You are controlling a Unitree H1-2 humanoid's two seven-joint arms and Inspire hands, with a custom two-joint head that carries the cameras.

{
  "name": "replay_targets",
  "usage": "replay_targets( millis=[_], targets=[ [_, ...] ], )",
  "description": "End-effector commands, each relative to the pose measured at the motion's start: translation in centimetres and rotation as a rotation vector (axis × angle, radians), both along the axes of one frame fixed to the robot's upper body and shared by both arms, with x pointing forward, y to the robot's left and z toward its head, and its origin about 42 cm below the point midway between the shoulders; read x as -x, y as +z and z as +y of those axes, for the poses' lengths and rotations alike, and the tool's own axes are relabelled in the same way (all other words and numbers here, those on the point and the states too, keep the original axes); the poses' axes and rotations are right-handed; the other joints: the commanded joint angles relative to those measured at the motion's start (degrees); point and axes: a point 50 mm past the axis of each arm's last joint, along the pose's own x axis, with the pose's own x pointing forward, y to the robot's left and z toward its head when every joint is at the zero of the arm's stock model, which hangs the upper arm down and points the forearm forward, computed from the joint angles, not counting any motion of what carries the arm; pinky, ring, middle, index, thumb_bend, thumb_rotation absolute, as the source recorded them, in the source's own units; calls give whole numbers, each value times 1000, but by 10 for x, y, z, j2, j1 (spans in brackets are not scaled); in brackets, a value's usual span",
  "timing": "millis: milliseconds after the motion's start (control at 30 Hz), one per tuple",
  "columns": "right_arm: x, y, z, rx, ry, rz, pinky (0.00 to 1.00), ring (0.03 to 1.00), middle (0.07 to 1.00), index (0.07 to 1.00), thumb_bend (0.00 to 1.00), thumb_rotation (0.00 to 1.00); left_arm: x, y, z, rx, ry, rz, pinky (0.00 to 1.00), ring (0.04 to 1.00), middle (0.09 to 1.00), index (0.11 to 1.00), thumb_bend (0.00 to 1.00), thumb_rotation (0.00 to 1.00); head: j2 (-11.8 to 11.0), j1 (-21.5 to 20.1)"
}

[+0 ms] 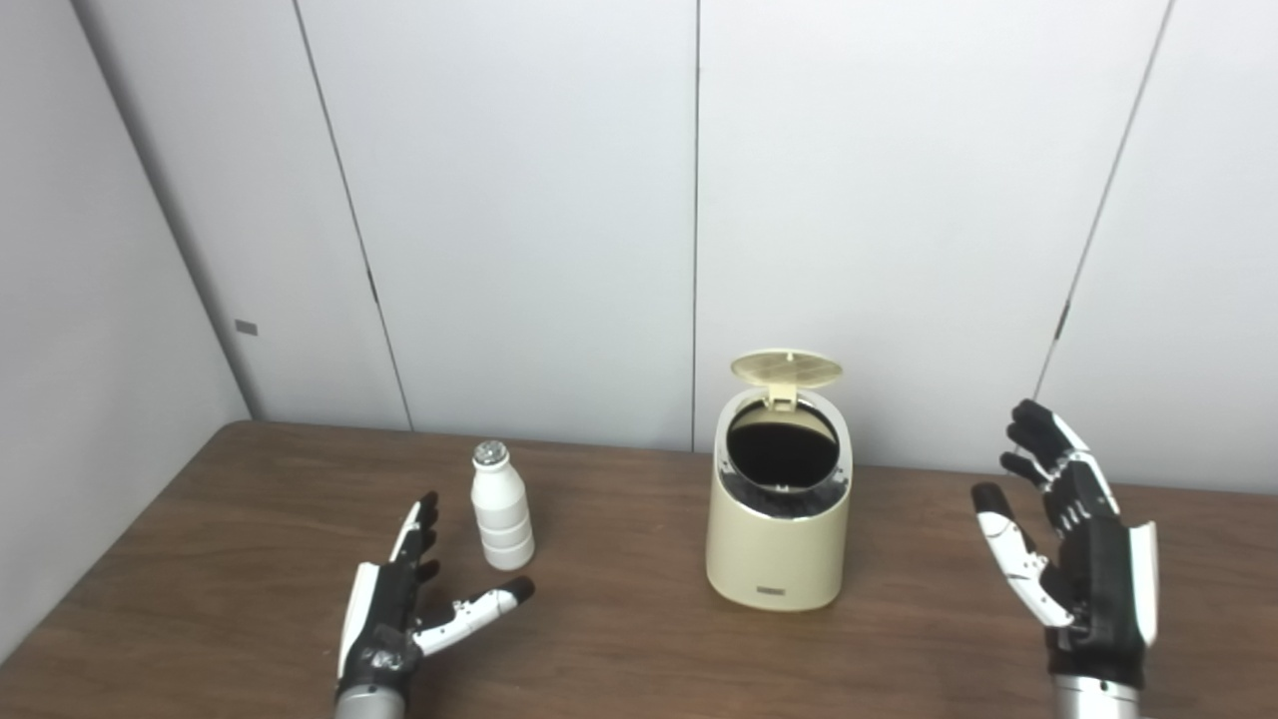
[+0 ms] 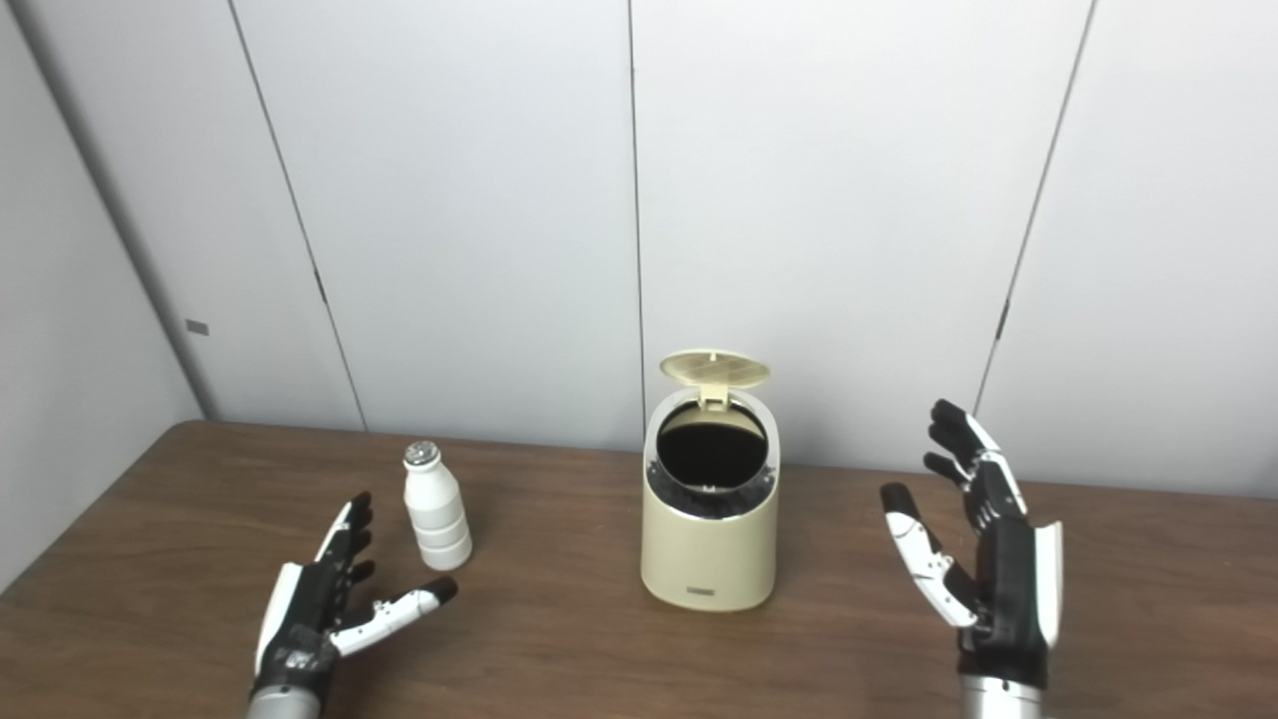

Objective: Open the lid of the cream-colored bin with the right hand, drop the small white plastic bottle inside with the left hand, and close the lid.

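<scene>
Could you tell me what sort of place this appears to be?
Probably a lab or test cell set up for robot trials, not a home: plain grey wall panels enclose a bare wooden table holding only a cream bin and a white bottle.

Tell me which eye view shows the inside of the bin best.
Neither wins clearly. The right eye view sets the bin nearer the picture's middle, its dark opening facing the camera under the raised lid. The left eye view shows the same opening and lid, shifted right. In both, the inside is just black.
</scene>
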Motion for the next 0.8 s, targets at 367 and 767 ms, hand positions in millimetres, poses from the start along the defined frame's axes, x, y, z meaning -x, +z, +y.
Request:
replay_targets(
  millis=[367,767],
  targets=[
    [0,29,-9,11,35,-119,702,802,824,815,230,506,-33,9,-16,-31,96,-143,872,923,923,957,1000,411,-5,56],
    [10,49,-6,19,56,-132,570,728,764,748,253,527,-45,19,-28,-135,47,-76,787,867,875,915,1000,327,-4,66]
  ],
)
